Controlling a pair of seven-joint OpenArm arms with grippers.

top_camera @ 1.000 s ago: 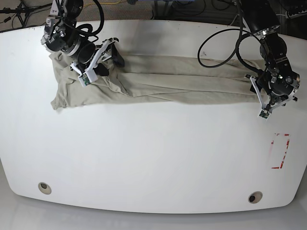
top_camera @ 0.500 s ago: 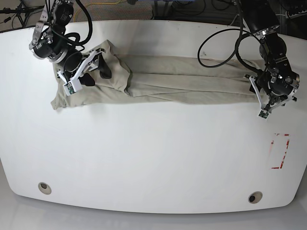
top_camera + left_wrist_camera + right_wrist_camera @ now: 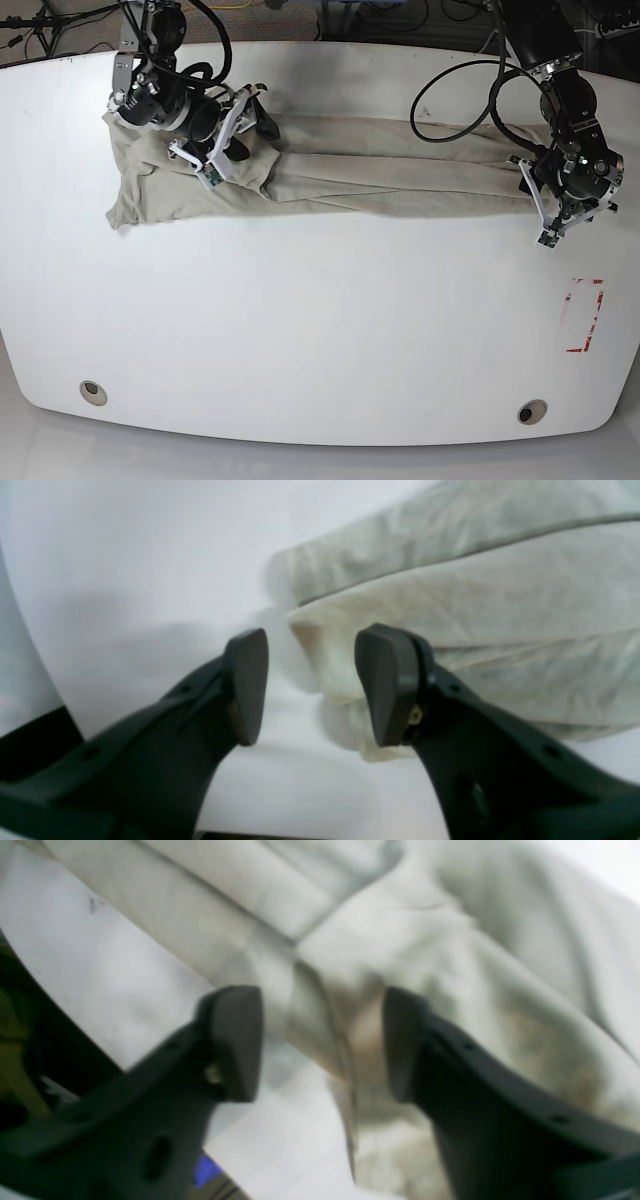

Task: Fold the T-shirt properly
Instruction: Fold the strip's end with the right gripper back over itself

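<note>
White bench (image 3: 320, 330) fills most of the base view. T-shirt (image 3: 400, 170) lies along its far half as a long, wrinkled, folded strip, running from the right arm's side across to the left arm's.

Red rectangular marking (image 3: 585, 315) sits on the bench near the left arm's side, apart from the shirt.

Right gripper (image 3: 243, 128) is over the bunched end of the strip. Wrist view: fingers (image 3: 235, 1040) apart, a raised fold of the T-shirt (image 3: 450, 965) sits between them; one finger is against the cloth, the other shows a gap. Not clamped.

Left gripper (image 3: 562, 205) is at the opposite end of the strip. Wrist view: fingers (image 3: 385, 685) apart, straddling the corner edge of the T-shirt (image 3: 475, 605); one finger is over cloth, the other over bare bench (image 3: 125, 580). Contact with the cloth: can't tell.

Two small round holes (image 3: 92, 391) near the bench's front edge.
</note>
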